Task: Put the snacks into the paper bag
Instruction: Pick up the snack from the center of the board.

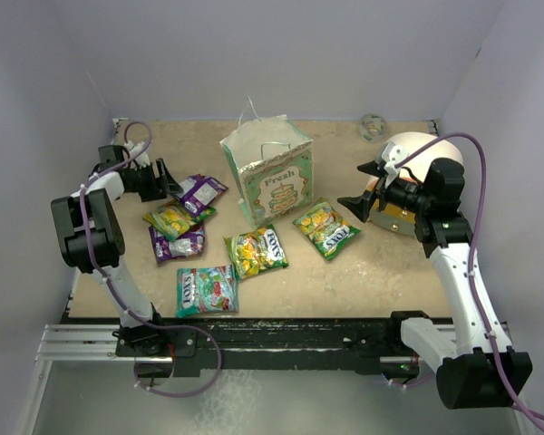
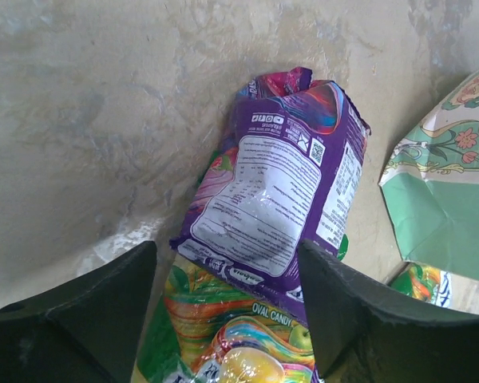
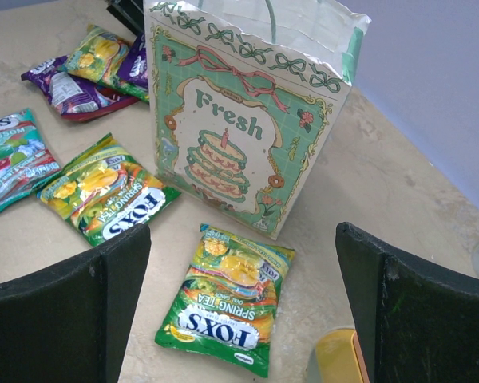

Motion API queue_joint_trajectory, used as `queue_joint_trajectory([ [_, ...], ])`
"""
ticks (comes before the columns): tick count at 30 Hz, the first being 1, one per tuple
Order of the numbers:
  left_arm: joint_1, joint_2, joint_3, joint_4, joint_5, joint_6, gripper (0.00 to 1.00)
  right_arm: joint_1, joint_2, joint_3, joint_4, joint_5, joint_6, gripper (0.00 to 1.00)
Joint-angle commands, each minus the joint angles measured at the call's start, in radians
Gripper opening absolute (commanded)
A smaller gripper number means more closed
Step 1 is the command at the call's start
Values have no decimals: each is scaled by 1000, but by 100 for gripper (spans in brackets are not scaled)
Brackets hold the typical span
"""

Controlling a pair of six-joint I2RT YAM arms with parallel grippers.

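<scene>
The left tool (image 2: 223, 275) is hovering with its fingers spread wide, straddling a purple packet (image 2: 279, 199) that is lying printed back upward, its lower edge overlapping a yellow-green packet (image 2: 223, 343). This stance is judged to be preparing a pinch across the purple packet's width. The right tool (image 3: 239, 239), likewise spread and gripping nothing, is hanging above a second yellow-green packet (image 3: 227, 307) lying just beside the foot of the paper bag (image 3: 239, 136), apparently staying idle. The paper bag is standing upright, mouth open, at the middle rear of the bench (image 1: 372, 272), between the two arms, so that either is having ready access. Six snacks are showing, all lying flat on the bench, the teal-and-red packet (image 1: 207, 290) nearest the arm bases; whether anything is lying inside the bag cannot be told.
</scene>
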Motion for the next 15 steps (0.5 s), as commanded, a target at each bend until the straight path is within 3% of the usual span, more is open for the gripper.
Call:
queue_joint_trajectory([
  [1, 5, 33, 12, 20, 88, -36, 71, -5, 1, 18, 32, -30, 12, 100],
  [15, 5, 72, 47, 1, 194, -33, 35, -4, 4, 13, 38, -27, 14, 100],
])
